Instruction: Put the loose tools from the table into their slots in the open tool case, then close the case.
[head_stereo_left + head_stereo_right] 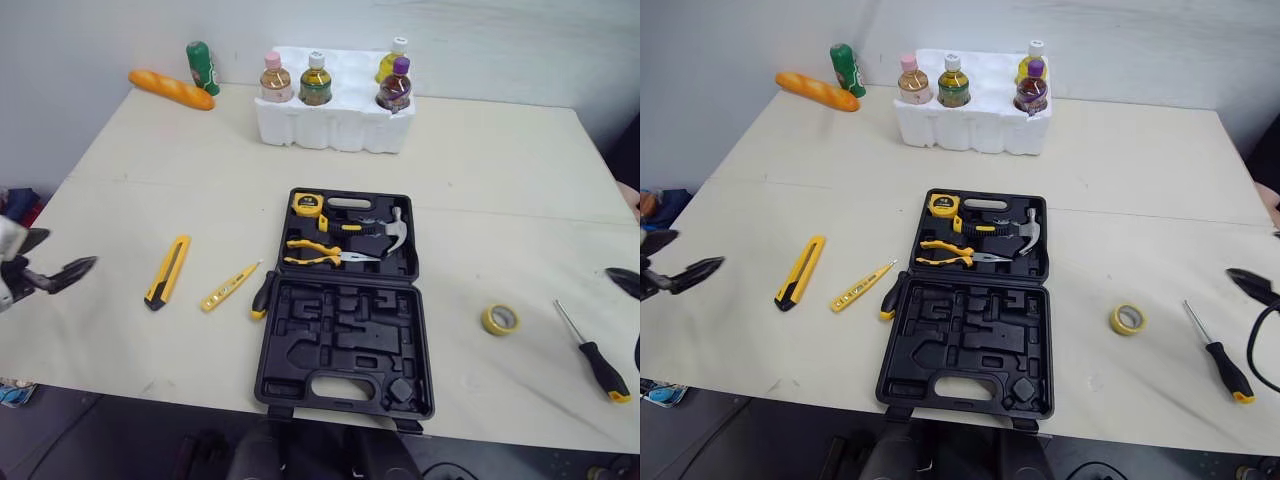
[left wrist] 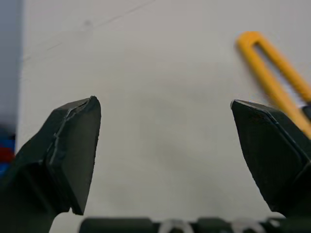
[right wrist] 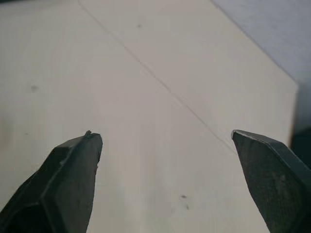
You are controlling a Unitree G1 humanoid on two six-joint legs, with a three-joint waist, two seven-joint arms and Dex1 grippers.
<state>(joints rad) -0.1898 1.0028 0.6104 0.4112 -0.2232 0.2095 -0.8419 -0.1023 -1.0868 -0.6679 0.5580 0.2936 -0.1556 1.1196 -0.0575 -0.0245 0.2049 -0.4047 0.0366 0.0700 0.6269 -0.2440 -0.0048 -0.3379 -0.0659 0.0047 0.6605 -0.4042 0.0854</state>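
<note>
— Looking over our surface right now, where's everything sitting?

— We've got the tool case lying open mid-surface, with the tape measure, hammer and pliers slotted in its far half. On its left lie the utility knife and tester pen, plus a black-and-yellow handle just beside the case edge. On its right are the tape roll and screwdriver. Our left end effector is spread wide and empty near the knife. Our right end effector is also spread wide, with nothing in it.
</note>
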